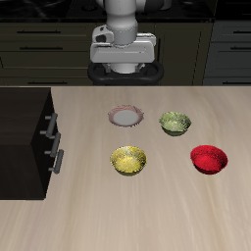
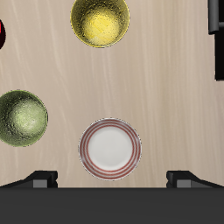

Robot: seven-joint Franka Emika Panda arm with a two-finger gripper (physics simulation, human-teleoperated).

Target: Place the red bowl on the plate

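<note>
The claw (image 1: 124, 69) hung high at the back of the table, above the plate and touching nothing. In the wrist view its two fingertips (image 2: 42, 178) stood wide apart with only bare table and the plate between them, so the claw was spread and empty.

Directly beneath it lay the plate (image 1: 125, 117), flat, with a pinkish-red rim and a pale centre, and nothing on it. Beside the plate sat the green bowl (image 1: 175, 123). Nearer the table's front edge sat the yellow bowl (image 1: 127, 160), and the red bowl (image 1: 209, 159) stood beyond the green one, well apart from the claw. A dark cabinet (image 1: 25, 142) filled one side of the table.

By the look of it, the task had not begun: the reach for the red bowl came first. That move called for travelling across and down to the bowl's rim, then closing on it.

The exterior view showed the whole red bowl; the wrist view caught only a sliver of it (image 2: 2, 35), yet showed the plate (image 2: 109, 147) centred between the fingertips.
</note>
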